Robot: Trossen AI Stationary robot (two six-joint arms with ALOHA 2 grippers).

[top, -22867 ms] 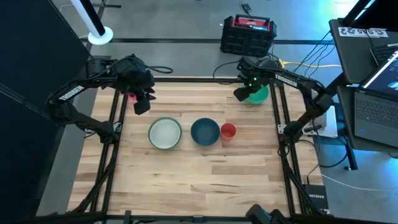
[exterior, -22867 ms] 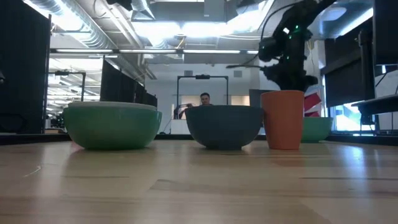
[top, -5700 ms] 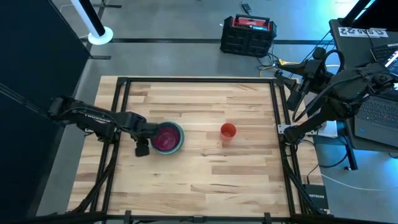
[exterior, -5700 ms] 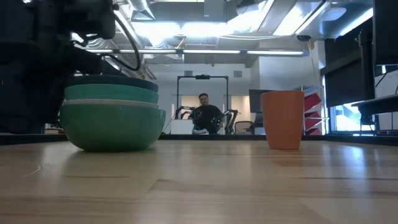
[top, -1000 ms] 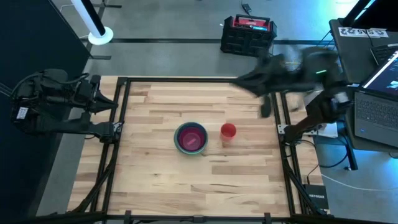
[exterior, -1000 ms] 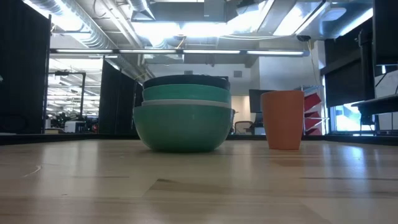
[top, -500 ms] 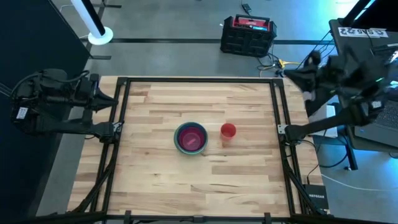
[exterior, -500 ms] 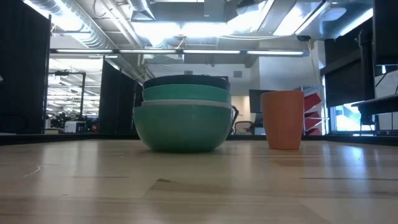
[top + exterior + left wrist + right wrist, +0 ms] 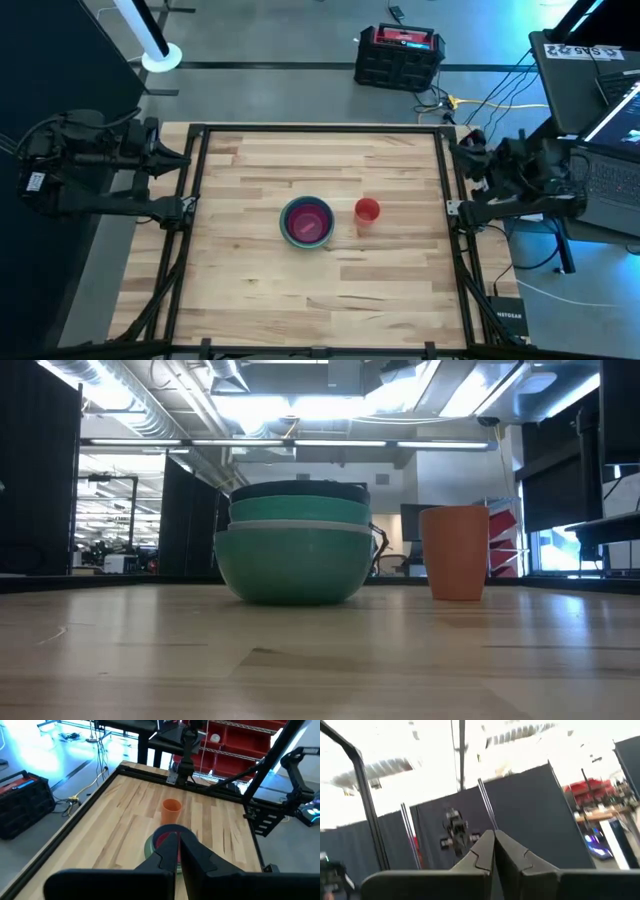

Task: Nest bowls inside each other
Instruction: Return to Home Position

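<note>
The bowls (image 9: 306, 221) stand nested in one stack on the middle of the wooden table, a magenta bowl innermost; from the low view the stack (image 9: 296, 547) shows a pale green bowl at the bottom, teal and dark rims above. My left gripper (image 9: 178, 847) is shut and empty, drawn back beyond the table's left edge (image 9: 160, 158). My right gripper (image 9: 494, 845) is shut and empty, pulled back past the table's right edge (image 9: 468, 160), pointing up away from the table.
A small orange-red cup (image 9: 367, 210) stands upright just right of the stack, also in the low view (image 9: 456, 552). A black metal frame (image 9: 190, 200) runs around the table. A black-and-red case (image 9: 398, 52) sits on the floor beyond the far edge.
My right arm has swung off from above the table's far right part, going right and up, and has folded back beyond the right edge with its gripper tipping upward. The bowls, apart before, are now stacked; the cup has stayed put.
</note>
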